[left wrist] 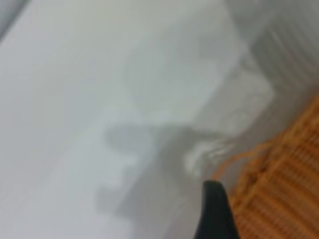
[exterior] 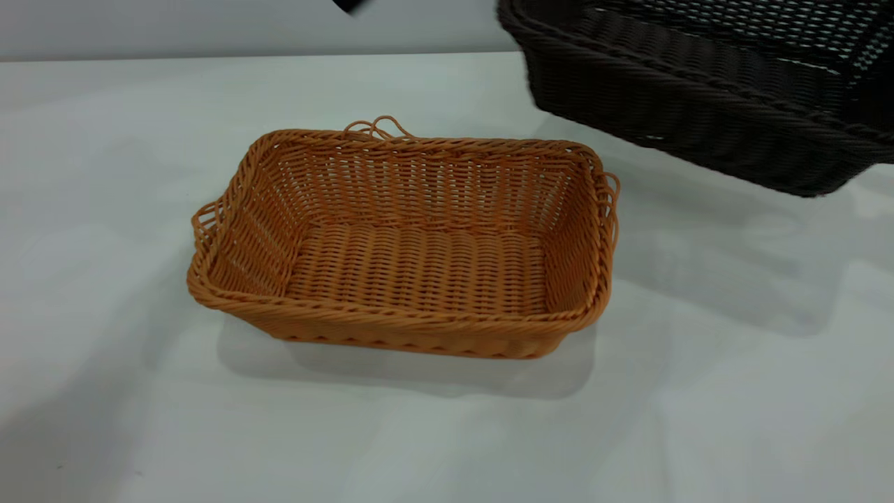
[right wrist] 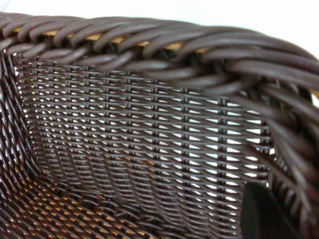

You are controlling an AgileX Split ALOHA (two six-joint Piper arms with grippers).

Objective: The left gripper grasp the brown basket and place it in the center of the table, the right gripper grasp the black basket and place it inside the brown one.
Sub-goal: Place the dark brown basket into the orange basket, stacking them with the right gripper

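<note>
The brown basket (exterior: 412, 244) stands upright and empty in the middle of the table (exterior: 105, 175). The black basket (exterior: 698, 91) hangs tilted in the air at the far right, above the table and apart from the brown one. My right gripper (right wrist: 291, 204) is shut on the black basket's wall (right wrist: 149, 134) near the braided rim; one dark finger (right wrist: 264, 214) shows inside it. My left gripper (left wrist: 241, 219) is over the table beside the brown basket (left wrist: 289, 179), near a loop handle, and holds nothing. Only one of its fingers (left wrist: 214, 209) shows.
The pale table runs wide around the brown basket on all sides. A grey wall stands behind the table's far edge (exterior: 209, 57). A small black part (exterior: 347, 4) shows at the top edge of the exterior view.
</note>
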